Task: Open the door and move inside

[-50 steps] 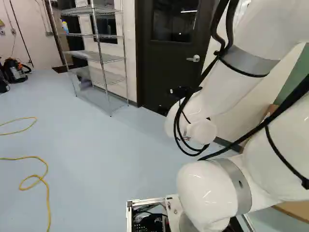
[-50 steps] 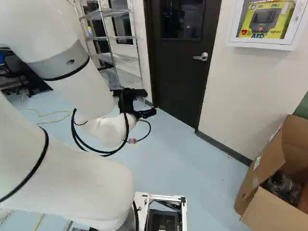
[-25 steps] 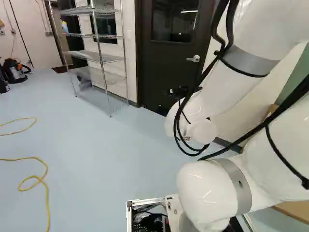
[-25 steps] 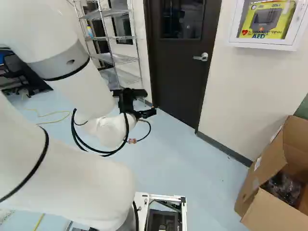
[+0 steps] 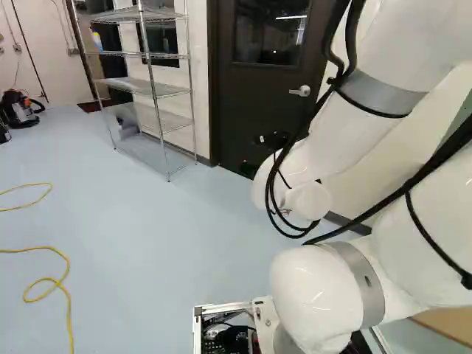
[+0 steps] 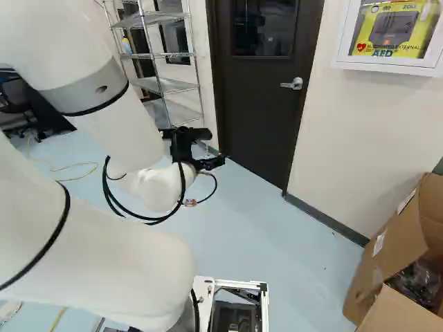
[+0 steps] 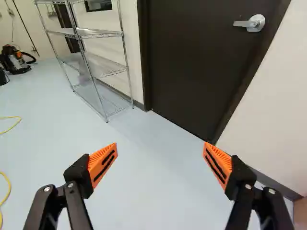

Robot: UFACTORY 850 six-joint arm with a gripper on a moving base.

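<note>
One shut door (image 6: 259, 117), dark with a window up top, standing at the floor's (image 5: 169, 258) far edge. You're on the approach step, early in the job by my read: nothing is touching the door. Lever handle (image 7: 245, 23) sits by the door's right edge in all views, its free end pointing toward the opposite edge. Your tool (image 7: 160, 153) is spread wide, grips nothing, and is well short of the door. Handle is ahead of it and looks higher up.

Next for you: drive the base (image 6: 239, 283) in, raise the arm (image 6: 124, 131), line the tool up with the lever. Then press down or clamp and turn, and work the door off its frame. Swing direction I can't tell from here; be ready to push or back off.

Watch the wire shelving (image 5: 153, 87) beside the door's left edge in the base views; a wide arm could catch it. Cardboard box (image 6: 391, 252) is by the wall (image 6: 367, 131) on the other side, so keep your line between the two. Lever could slip if you take it only by the tip.
</note>
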